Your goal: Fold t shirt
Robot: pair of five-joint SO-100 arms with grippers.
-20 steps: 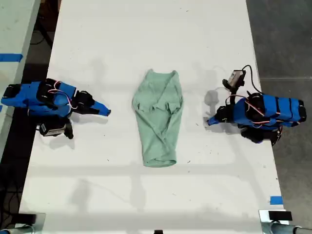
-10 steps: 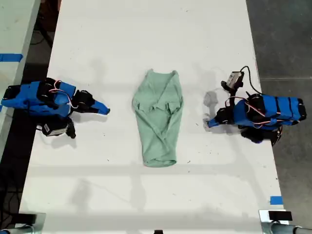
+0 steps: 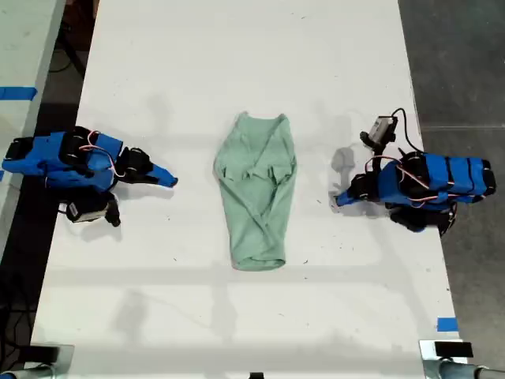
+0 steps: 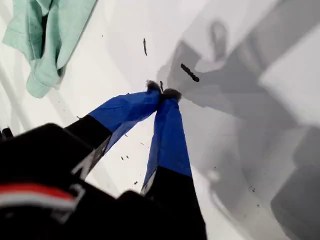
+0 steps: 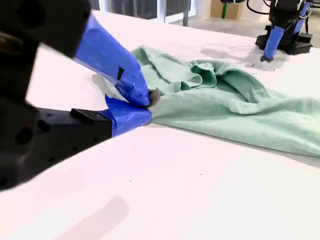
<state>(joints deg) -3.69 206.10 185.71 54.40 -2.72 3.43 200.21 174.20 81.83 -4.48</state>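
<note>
Risk: fingers of my first gripper (image 4: 161, 93) and my second gripper (image 5: 148, 103) are pressed together and empty, so advancing would only push the t shirt (image 3: 256, 197) and undo its folds.

A white table (image 3: 237, 63) filled most of the exterior view. Blue tape (image 3: 447, 324) marked its edge at that view's lower right, beside grey floor (image 3: 458, 63).

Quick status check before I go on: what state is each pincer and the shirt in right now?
my first pincer: shut, empty, tips down by the table, apart from the shirt.
my second pincer: shut, empty, short of the shirt's edge.
t shirt: lying wrinkled on the table between the arms, sides folded in, held by neither pincer.
</note>
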